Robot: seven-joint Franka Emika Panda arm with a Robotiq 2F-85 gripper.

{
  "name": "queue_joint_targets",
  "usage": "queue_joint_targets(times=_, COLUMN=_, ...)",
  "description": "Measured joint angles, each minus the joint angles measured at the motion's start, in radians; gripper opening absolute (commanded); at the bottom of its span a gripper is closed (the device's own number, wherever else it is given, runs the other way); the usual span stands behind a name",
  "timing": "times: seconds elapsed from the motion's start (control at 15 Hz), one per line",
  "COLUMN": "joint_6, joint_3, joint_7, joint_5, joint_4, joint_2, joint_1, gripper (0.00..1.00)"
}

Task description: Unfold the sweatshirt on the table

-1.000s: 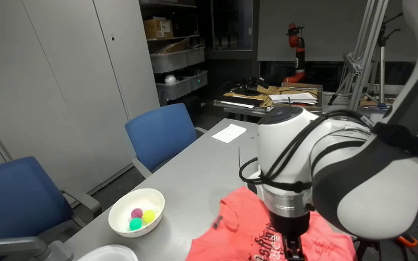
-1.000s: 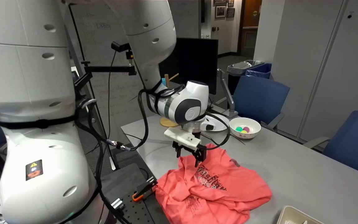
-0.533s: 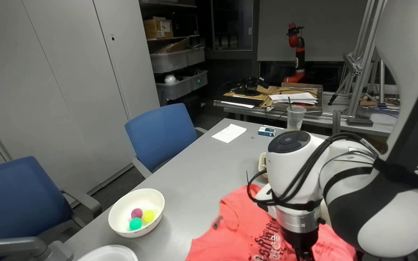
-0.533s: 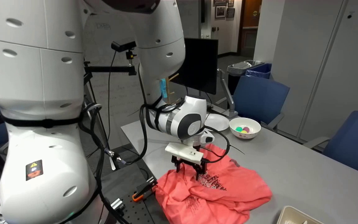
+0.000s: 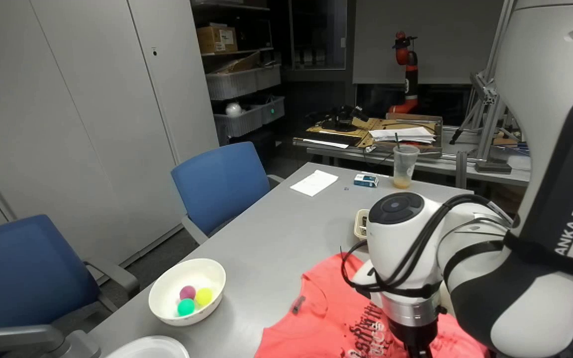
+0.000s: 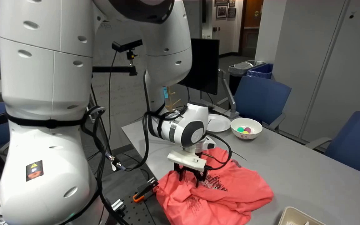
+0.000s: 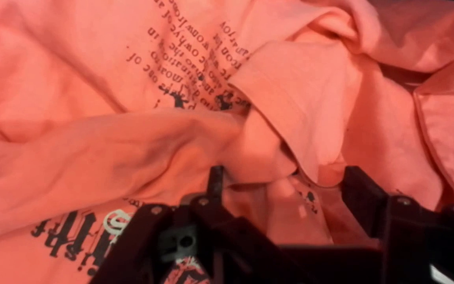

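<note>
On the worktop [image 5: 276, 233], near left in an exterior view, white bowl [image 5: 193, 272]: round, deep, small reddish pattern outside. Inside, three smooth balls close together: green ball [image 5: 185, 308], yellow ball [image 5: 204, 297], purple ball [image 5: 187, 293]. White plate [image 6: 218, 123] just beside the bowl, round, shallow. Clear plastic cup [image 5: 406, 161] at far right in an exterior view, upright, dark straw [image 5: 397, 140] in it, a little amber liquid [image 5: 402, 183] at the bottom. Small blue-and-white box [image 5: 366, 180] just left of the cup, flat white paper [image 5: 314, 183] further left. Cream tray [image 6: 297, 212], near right in an exterior view, cut off by the frame; white pieces [image 6: 292, 223] inside, too little showing to name. Far off: ribbed translucent tubs [image 5: 234, 85]; grey bin [image 6: 245, 68] with clear liner beside blue-lined bin [image 6: 260, 71].

Sweatshirt [image 6: 239, 190] lies on the worktop under the fingers [image 7: 363, 197]. Coral-pink cloth, matte, bunched and creased. Black lettering, some white. Wrist view: text upside down, one thick ridge of fabric across, turned-over flap with a neat edge.

Fingers black, hard-edged, wide apart, pointing down at the cloth; loose fabric visible in the gap. Can't tell if the tips touch it. Arm [image 6: 58, 156]: white, smooth, rounded shells, black strap [image 6: 50, 123] around it. Blue chairs [image 5: 222, 184] alongside the worktop.
</note>
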Motion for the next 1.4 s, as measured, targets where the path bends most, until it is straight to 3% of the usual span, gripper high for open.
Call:
queue_joint_targets(times=0.47, joint_6=0.001, joint_3=-0.001, joint_7=0.0, joint_5=-0.001, joint_4=0.016, joint_2=0.024, joint_1=0.0, gripper=0.0)
queue_joint_targets(times=0.93, joint_6=0.001, joint_3=0.005, joint_7=-0.019, joint_5=0.005, joint_4=0.035, joint_2=0.023, joint_1=-0.003, gripper=0.02)
queue_joint_targets(times=1.4, joint_6=0.001, joint_3=0.136, joint_7=-0.153, joint_5=0.157, joint_4=0.103, joint_2=-0.042, joint_1=-0.072, gripper=0.02)
